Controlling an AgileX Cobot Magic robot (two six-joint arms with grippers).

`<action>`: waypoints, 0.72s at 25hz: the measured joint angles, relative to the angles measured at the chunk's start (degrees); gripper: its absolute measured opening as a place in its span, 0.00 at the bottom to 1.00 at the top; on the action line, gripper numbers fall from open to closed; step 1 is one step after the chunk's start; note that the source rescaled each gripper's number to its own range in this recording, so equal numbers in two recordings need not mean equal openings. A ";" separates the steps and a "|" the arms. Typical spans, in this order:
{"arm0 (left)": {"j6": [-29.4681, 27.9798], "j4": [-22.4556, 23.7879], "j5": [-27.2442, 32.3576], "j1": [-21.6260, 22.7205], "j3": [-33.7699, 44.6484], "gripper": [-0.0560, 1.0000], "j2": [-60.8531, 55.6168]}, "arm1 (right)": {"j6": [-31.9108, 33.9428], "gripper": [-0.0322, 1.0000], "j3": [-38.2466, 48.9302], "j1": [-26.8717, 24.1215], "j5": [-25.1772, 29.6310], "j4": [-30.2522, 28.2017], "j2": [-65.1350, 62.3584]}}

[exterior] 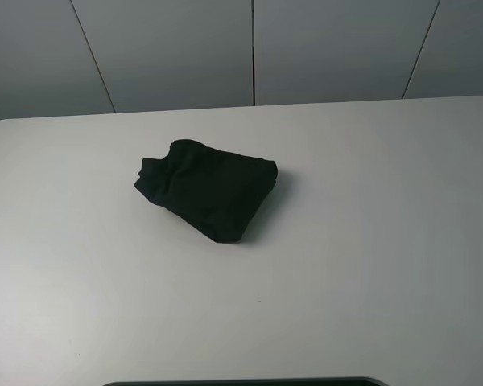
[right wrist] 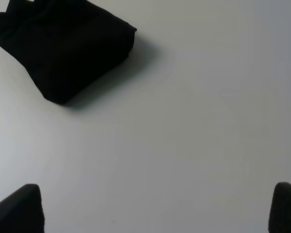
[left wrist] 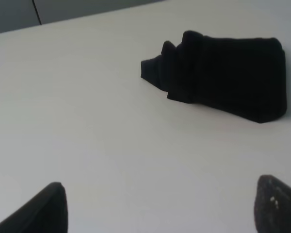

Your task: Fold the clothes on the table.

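The clothes (exterior: pixel 208 187) lie as one compact black bundle, folded into a rough block, a little left of the middle of the white table (exterior: pixel 370 241). No print shows on it. The left wrist view has the clothes (left wrist: pixel 223 77) well ahead of my left gripper (left wrist: pixel 160 208), whose black fingertips (left wrist: pixel 43 211) stand wide apart with bare table between them. My right gripper (right wrist: pixel 155 211) is likewise open over bare table, with the clothes (right wrist: pixel 63 46) far off in that view. Neither gripper nor arm shows in the exterior high view.
Grey wall panels (exterior: pixel 249 48) rise behind the table's far edge. A dark strip (exterior: pixel 241 382) runs along the bottom edge of the exterior high view.
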 joint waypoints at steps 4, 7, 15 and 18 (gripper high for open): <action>0.14 0.00 1.49 0.00 0.04 0.99 -0.63 | -0.51 1.00 0.48 0.00 -0.68 -0.11 -3.02; 1.29 0.00 1.99 0.00 1.79 0.99 -0.72 | -0.51 1.00 0.48 0.00 -0.81 -0.11 -5.28; 3.59 0.49 -0.73 0.00 3.96 0.99 -0.97 | -0.13 1.00 0.48 0.00 -0.94 -1.06 -10.95; 3.99 1.27 -4.22 0.00 4.64 0.99 -0.99 | -0.08 1.00 0.48 0.00 -1.03 -1.80 -10.99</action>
